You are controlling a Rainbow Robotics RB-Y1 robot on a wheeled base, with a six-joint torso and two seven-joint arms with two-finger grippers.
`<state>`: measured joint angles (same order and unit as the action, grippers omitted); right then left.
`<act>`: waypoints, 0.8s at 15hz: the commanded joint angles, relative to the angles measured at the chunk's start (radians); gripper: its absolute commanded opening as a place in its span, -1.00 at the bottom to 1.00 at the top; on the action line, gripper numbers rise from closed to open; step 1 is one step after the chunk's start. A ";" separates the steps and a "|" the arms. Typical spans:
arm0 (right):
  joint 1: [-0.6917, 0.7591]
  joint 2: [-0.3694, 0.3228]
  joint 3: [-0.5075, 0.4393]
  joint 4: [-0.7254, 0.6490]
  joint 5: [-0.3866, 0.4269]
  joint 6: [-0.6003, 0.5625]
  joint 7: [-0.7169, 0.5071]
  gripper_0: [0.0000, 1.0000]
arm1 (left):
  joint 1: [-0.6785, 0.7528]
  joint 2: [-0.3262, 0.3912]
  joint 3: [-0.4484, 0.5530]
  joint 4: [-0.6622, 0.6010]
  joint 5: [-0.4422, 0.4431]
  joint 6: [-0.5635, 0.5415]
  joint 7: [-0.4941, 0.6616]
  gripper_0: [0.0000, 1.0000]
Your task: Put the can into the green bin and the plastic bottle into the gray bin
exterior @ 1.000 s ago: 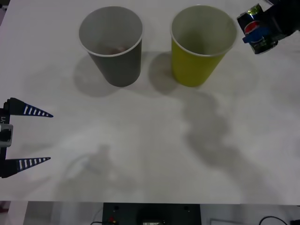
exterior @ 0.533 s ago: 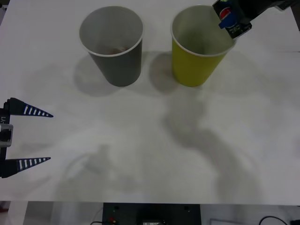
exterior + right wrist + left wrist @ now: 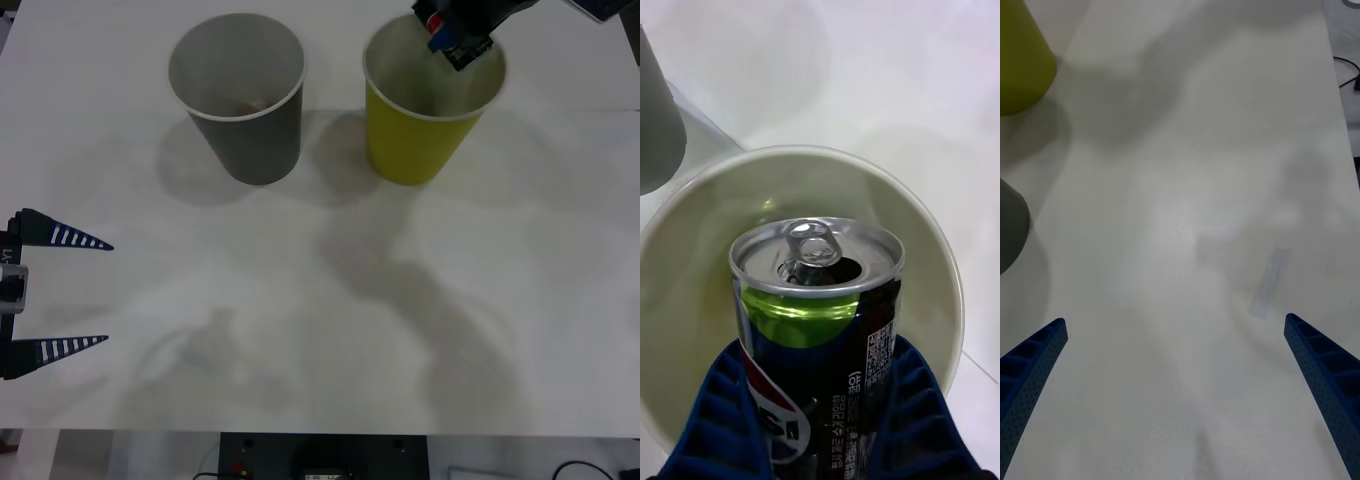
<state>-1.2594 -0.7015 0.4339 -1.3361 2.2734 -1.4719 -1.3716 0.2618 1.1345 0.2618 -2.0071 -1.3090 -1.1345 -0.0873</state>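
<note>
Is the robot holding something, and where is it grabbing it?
The right end effector grips the can by its lower sides, above the green bin.

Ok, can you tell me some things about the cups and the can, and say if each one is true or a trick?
1. The right gripper is holding the can. True.
2. The can is above the gray bin. False: it is over the green bin.
3. The left gripper is open above the table. True.
4. The can's top is sealed shut. False: its tab opening is open.
5. The green bin has tipped over. False: it stands upright.
</note>
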 commanded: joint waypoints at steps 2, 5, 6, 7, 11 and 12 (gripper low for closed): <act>0.000 -0.013 0.000 0.000 -0.017 -0.001 0.069 1.00 | 0.000 0.000 0.000 0.000 0.000 0.000 0.000 1.00; 0.000 -0.035 0.000 0.000 -0.063 -0.013 0.072 1.00 | 0.000 0.000 0.000 0.000 0.000 0.000 0.000 1.00; 0.000 -0.056 0.000 -0.003 -0.106 -0.014 0.075 1.00 | 0.000 0.000 0.000 0.000 0.000 0.000 0.000 1.00; 0.002 -0.076 -0.001 -0.009 -0.140 -0.014 0.091 1.00 | 0.000 0.000 0.000 0.000 0.000 0.000 0.000 1.00; 0.092 -0.141 -0.124 -0.103 -0.235 -0.061 0.152 1.00 | 0.000 0.000 0.000 0.000 0.000 0.000 0.000 1.00; 0.138 -0.157 -0.170 -0.167 -0.244 -0.082 0.155 1.00 | 0.000 0.000 0.000 0.000 0.000 0.000 0.000 1.00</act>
<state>-1.1535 -0.8472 0.2969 -1.4591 2.0364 -1.5375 -1.2200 0.2618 1.1345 0.2618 -2.0071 -1.3090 -1.1345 -0.0873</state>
